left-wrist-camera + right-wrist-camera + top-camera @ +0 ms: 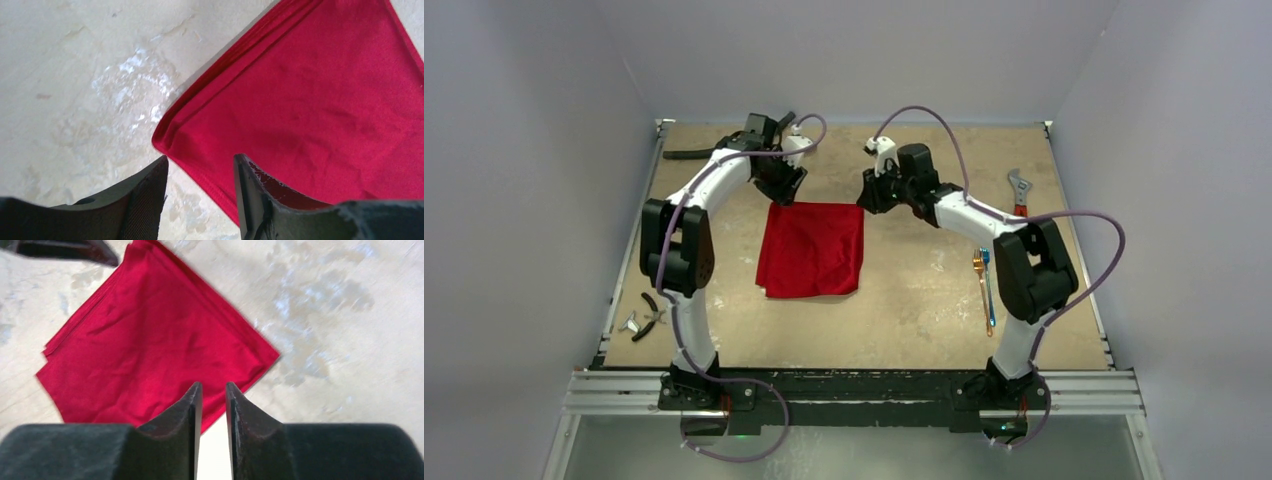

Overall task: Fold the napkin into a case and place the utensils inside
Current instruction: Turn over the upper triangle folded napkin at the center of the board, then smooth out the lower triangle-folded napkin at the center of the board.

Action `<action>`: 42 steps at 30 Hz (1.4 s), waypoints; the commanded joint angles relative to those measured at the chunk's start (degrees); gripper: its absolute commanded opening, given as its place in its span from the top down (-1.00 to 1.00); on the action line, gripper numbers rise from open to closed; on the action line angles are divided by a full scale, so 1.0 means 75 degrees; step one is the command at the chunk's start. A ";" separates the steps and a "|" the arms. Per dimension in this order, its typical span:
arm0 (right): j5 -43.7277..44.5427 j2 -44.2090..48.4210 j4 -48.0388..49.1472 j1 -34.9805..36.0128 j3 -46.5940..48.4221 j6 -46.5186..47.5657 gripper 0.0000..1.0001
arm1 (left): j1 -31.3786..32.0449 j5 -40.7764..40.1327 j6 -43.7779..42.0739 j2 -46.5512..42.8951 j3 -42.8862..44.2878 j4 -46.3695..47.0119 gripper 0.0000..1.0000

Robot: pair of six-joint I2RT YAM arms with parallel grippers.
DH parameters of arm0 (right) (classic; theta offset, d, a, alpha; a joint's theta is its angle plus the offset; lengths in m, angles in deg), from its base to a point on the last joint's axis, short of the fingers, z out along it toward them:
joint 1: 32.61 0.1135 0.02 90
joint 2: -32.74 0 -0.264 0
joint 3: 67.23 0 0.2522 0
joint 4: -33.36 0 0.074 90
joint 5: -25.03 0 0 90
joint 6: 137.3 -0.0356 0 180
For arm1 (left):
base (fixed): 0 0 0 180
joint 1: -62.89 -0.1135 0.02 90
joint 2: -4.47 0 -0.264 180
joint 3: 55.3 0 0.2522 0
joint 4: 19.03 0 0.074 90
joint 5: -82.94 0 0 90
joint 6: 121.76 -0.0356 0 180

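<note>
The red napkin (811, 248) lies flat on the table as a folded square, in several layers. My left gripper (782, 190) hovers over its far left corner. In the left wrist view the left gripper (200, 165) is open, with the napkin (310, 100) edge and bare table showing between the fingers and nothing gripped. My right gripper (869, 195) is at the far right corner. Seen from the right wrist, the right gripper (214, 387) has a narrow empty gap above the napkin (150, 350) edge. The utensils (984, 285) lie to the right, near the right arm.
An orange-handled wrench (1019, 190) rests at the far right. Black-handled pliers (652, 312) and a small metal piece (630, 323) lie at the near left. A black hose (689, 153) sits at the far left corner. Walls enclose the table on three sides.
</note>
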 commanded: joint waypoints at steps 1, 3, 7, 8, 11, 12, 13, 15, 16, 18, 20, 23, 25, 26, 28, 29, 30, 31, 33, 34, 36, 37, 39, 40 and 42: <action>-0.0713 0.0193 0.0978 0.0024 -0.0993 -0.1064 0.54 | 0.0113 0.0889 0.0214 0.0644 0.1113 -0.0020 0.04; -0.0983 0.0067 0.1298 0.0025 -0.1261 -0.1467 0.34 | 0.0246 0.1157 0.0567 0.1052 0.1710 0.0116 0.06; -0.1369 -0.0281 0.1804 -0.0052 -0.1337 -0.1966 0.00 | 0.0579 0.1356 0.0922 0.1695 0.2318 0.0693 0.11; -0.1418 -0.0362 0.1847 -0.0099 -0.1303 -0.2059 -0.09 | 0.0690 0.1371 0.0917 0.1985 0.2569 0.0628 0.12; -0.1663 -0.0513 0.2100 -0.0288 -0.1250 -0.2433 -0.12 | 0.0918 0.1458 0.0858 0.2619 0.3234 0.0489 0.16; -0.1709 -0.0557 0.2147 -0.0341 -0.1222 -0.2541 -0.12 | 0.0965 0.1497 0.0842 0.2808 0.3404 0.0460 0.18; -0.1717 -0.0586 0.2138 -0.0405 -0.1203 -0.2625 -0.12 | 0.1003 0.1552 0.0818 0.3015 0.3599 0.0392 0.20; -0.1716 -0.0609 0.2205 -0.0490 -0.1241 -0.2782 -0.15 | 0.1056 0.1645 0.0782 0.3343 0.3931 0.0271 0.24; -0.1748 -0.0617 0.2240 -0.0519 -0.1246 -0.2833 -0.18 | 0.1083 0.1662 0.0755 0.3461 0.4006 0.0261 0.26; -0.1791 -0.0689 0.2253 -0.0525 -0.1231 -0.2896 -0.21 | 0.1109 0.1655 0.0703 0.3606 0.4034 0.0331 0.30; -0.1815 -0.0801 0.2321 -0.0528 -0.1186 -0.2969 -0.20 | 0.1130 0.1661 0.0662 0.3711 0.4055 0.0373 0.34; -0.1738 -0.1003 0.2318 -0.0525 -0.1072 -0.3021 -0.17 | 0.1147 0.1682 0.0643 0.3849 0.4116 0.0417 0.39; -0.1649 -0.1070 0.2283 -0.0528 -0.0981 -0.3008 -0.15 | 0.1156 0.1710 0.0611 0.3909 0.4102 0.0426 0.42; -0.1633 -0.1113 0.2271 -0.0520 -0.0922 -0.2995 -0.14 | 0.1169 0.1725 0.0594 0.3925 0.4086 0.0432 0.44; -0.1572 -0.1221 0.2225 -0.0521 -0.0793 -0.2956 -0.13 | 0.1184 0.1756 0.0565 0.3925 0.4017 0.0416 0.48; -0.1510 -0.1287 0.2210 -0.0527 -0.0720 -0.2937 -0.13 | 0.1180 0.1768 0.0553 0.3911 0.3971 0.0408 0.49; -0.1437 -0.1340 0.2190 -0.0527 -0.0664 -0.2916 -0.13 | 0.1178 0.1802 0.0524 0.3884 0.3905 0.0403 0.50; -0.1340 -0.1390 0.2177 -0.0528 -0.0620 -0.2901 -0.13 | 0.1178 0.1827 0.0500 0.3834 0.3831 0.0405 0.51; -0.1243 -0.1463 0.2145 -0.0522 -0.0566 -0.2923 -0.13 | 0.1171 0.1899 0.0440 0.3697 0.3672 0.0398 0.52; -0.1200 -0.1484 0.2145 -0.0521 -0.0548 -0.2923 -0.13 | 0.1173 0.1956 0.0387 0.3629 0.3641 0.0343 0.53; -0.1065 -0.1497 0.2138 -0.0528 -0.0513 -0.2923 -0.12 | 0.1163 0.2008 0.0288 0.3506 0.3678 0.0240 0.53; -0.1047 -0.1507 0.2135 -0.0525 -0.0498 -0.2923 -0.12 | 0.1160 0.2042 0.0246 0.3439 0.3694 0.0209 0.52; -0.1034 -0.1526 0.2141 -0.0528 -0.0485 -0.2930 -0.10 | 0.1149 0.2117 0.0152 0.3291 0.3695 0.0150 0.51; -0.1039 -0.1533 0.2162 -0.0526 -0.0497 -0.2958 -0.08 | 0.1148 0.2131 0.0095 0.3239 0.3695 0.0110 0.51; -0.1053 -0.1532 0.2209 -0.0516 -0.0506 -0.2981 -0.04 | 0.1137 0.2157 -0.0031 0.3166 0.3684 0.0028 0.51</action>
